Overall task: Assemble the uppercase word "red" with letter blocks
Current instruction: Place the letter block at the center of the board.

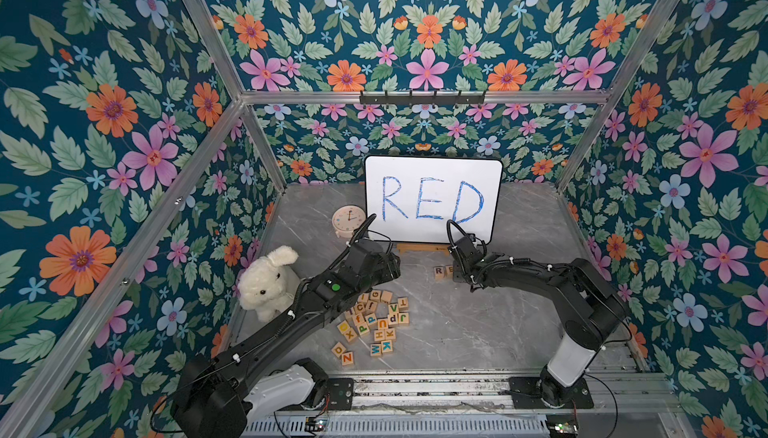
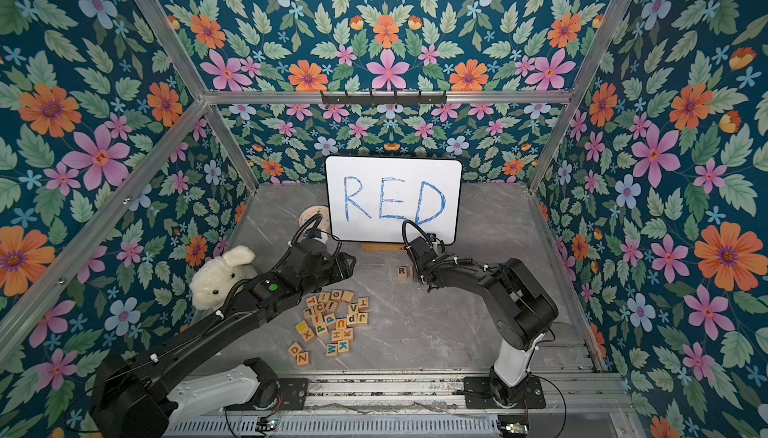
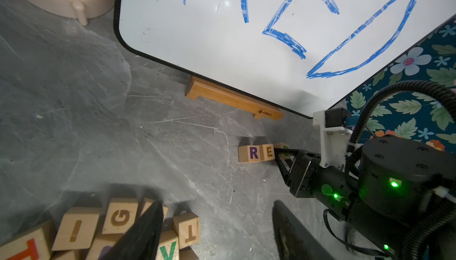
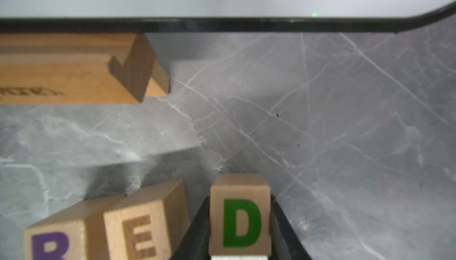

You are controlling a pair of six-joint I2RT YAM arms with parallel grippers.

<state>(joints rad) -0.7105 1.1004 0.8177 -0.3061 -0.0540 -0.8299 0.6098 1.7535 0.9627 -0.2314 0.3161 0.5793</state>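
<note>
In a top view, the R block [image 1: 439, 271] and E block [image 1: 449, 269] stand side by side on the grey table [image 1: 478, 323], near the whiteboard [image 1: 432, 199]. The loose letter blocks [image 1: 376, 321] lie nearer, to the left.

In the left wrist view, the left gripper [image 3: 219, 224] is spread over the loose letter blocks.

In the right wrist view, the right gripper [image 4: 239, 204] pinches the D block [image 4: 241, 224], just right of the E block.

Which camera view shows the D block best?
The right wrist view: the D block sits close, green letter facing the camera, clamped in the right tool. The left wrist view shows only a sliver; in both top views the tool hides it.
</note>
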